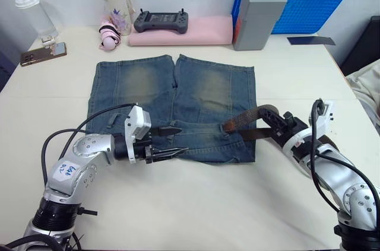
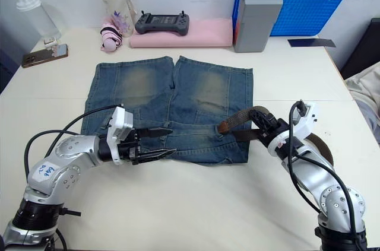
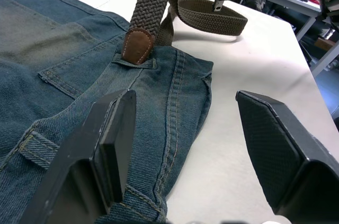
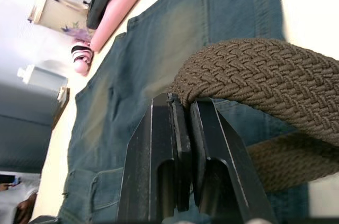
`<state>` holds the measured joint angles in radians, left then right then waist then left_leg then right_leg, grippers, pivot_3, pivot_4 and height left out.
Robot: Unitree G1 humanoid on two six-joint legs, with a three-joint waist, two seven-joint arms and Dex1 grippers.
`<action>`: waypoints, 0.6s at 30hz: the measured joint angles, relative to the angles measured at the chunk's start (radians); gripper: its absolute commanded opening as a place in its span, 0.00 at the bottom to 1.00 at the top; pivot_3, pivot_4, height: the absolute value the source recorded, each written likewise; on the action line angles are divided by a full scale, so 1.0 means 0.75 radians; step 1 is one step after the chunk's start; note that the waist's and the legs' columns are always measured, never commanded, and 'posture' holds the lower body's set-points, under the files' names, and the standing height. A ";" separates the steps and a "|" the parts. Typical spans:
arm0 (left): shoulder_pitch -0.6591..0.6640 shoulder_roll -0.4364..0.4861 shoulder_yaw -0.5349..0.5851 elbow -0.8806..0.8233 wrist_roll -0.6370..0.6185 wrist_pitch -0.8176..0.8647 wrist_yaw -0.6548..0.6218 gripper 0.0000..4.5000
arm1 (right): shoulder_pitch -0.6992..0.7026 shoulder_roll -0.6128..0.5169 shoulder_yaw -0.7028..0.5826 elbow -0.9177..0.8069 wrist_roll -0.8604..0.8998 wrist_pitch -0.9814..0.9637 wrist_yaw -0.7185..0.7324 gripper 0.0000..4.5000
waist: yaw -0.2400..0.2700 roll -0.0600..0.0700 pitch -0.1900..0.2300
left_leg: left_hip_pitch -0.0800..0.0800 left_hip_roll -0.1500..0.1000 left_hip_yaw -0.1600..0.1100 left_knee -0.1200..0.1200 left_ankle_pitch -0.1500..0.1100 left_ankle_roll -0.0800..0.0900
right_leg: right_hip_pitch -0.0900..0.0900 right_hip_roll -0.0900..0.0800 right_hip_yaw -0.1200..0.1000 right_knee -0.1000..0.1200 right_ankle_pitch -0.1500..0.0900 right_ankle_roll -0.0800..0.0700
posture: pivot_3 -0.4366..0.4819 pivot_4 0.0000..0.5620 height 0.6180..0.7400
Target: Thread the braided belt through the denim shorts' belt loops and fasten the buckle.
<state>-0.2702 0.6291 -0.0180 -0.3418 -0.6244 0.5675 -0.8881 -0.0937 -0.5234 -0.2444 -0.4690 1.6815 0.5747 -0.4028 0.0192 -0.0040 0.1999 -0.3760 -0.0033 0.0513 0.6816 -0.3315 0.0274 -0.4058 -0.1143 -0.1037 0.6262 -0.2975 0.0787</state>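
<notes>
Right gripper (image 2: pixel 259 119) clamps tight on the belt (image 2: pixel 237 121), whose tan tip (image 3: pixel 137 45) rests at a loop (image 3: pixel 133 64) on the shorts (image 1: pixel 172 94). Left gripper (image 1: pixel 172 140) is spread wide over the waistband, holding nothing. Arm label (image 1: pixel 67 171) unreadable.

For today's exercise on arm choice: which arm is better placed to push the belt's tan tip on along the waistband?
The right. Its end effector is shut on the braided belt, whose tip lies at the waistband of the denim shorts. The left end effector is open, holding nothing.
</notes>
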 measured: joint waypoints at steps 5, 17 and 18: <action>0.000 0.000 0.001 -0.008 -0.001 0.004 0.002 0.73 | -0.019 -0.010 -0.017 0.027 -0.058 -0.005 0.043 0.00 | 0.003 0.000 0.000 | 0.000 0.000 0.000 0.000 0.000 0.000 | 0.000 0.000 0.000 0.000 0.000 0.000 | 0.48 0.27 0.77; 0.005 0.000 0.010 -0.012 -0.001 0.016 0.009 0.73 | -0.052 -0.084 -0.044 -0.005 -0.148 0.087 0.057 0.00 | 0.003 0.000 0.000 | 0.000 0.000 0.000 0.000 0.000 0.000 | 0.000 0.000 0.000 0.000 0.000 0.000 | 0.48 0.27 0.77; 0.007 0.000 0.011 -0.014 -0.001 0.017 0.010 0.73 | -0.052 -0.089 -0.043 -0.021 -0.159 0.095 0.056 0.00 | 0.003 0.000 0.000 | 0.000 0.000 0.000 0.000 0.000 0.000 | 0.000 0.000 0.000 0.000 0.000 0.000 | 0.48 0.27 0.77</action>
<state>-0.2646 0.6291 -0.0099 -0.3524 -0.6252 0.5801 -0.8807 -0.1324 -0.5899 -0.2766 -0.4848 1.5621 0.6463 -0.3606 0.0213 -0.0040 0.1999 -0.3762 -0.0034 0.0513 0.6816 -0.3315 0.0274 -0.4058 -0.1143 -0.1038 0.6260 -0.2975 0.0787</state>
